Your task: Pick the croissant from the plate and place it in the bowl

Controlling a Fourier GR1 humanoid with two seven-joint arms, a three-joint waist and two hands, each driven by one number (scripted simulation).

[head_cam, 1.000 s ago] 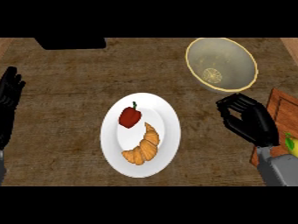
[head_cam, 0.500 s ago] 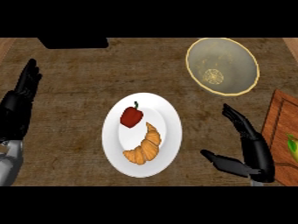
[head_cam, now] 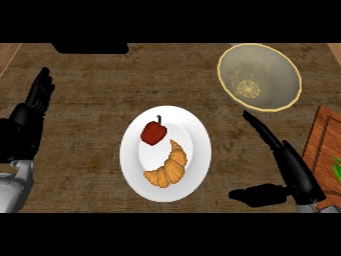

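Your right hand [head_cam: 298, 172] is spread wide and holds nothing. Its fingers are straight and point up the worktop [head_cam: 92, 90] toward the bowl [head_cam: 272, 62], and its thumb juts left toward the plate [head_cam: 131, 160]. It sits just beside the plate's right edge, apart from the croissant [head_cam: 171, 167]. The croissant lies on the lower half of the plate, curved, with its thick end low and left and its thin tip up near the red pepper [head_cam: 154, 133]. From this steep angle you cannot tell whether the pepper touches that tip; it looks very close.

That closeness is your main risk. If you come in high on the plate, your fingers may catch the pepper and roll it off, or close round it with the croissant. Approach from the lower right, across the thick middle. Pinching the thin tip would probably let the croissant swing in your hold.

A low, sideways reach could also shove the plate along the worktop. On the carry, clear the bowl's rim or you may tip it.

Your left hand [head_cam: 21, 127] rests open at the left edge, fingers up.
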